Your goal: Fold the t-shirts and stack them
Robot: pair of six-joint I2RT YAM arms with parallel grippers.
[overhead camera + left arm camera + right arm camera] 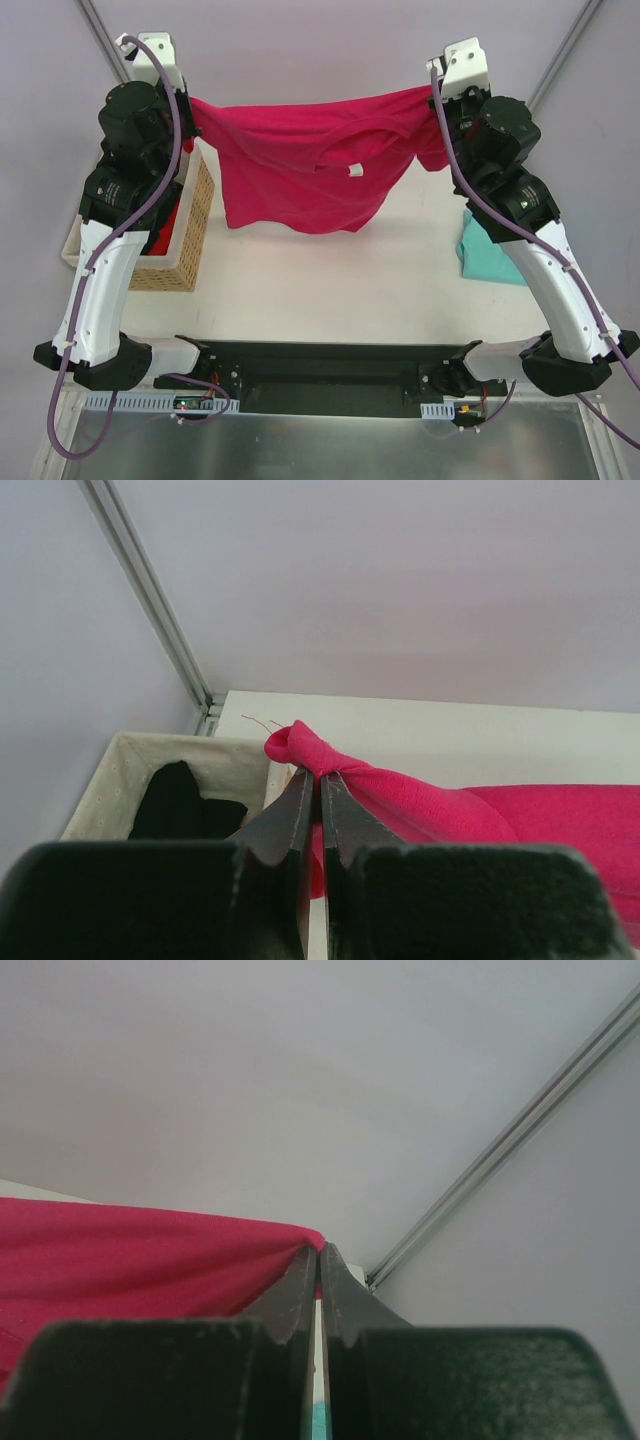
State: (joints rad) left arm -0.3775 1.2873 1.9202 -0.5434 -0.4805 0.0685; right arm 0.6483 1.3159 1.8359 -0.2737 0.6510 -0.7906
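Magenta t-shirt (pixel 300 170) is held stretched above the table (pixel 330 285), clamped at opposite ends by left gripper (pixel 320 776) and right gripper (pixel 320 1252).

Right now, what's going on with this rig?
Both arms hold the pink t-shirt stretched between them over the table. The left gripper is shut on one end, the right gripper on the other. It sags in the middle, not yet folded. The teal t-shirt lies by the right arm. A black garment sits in the basket.
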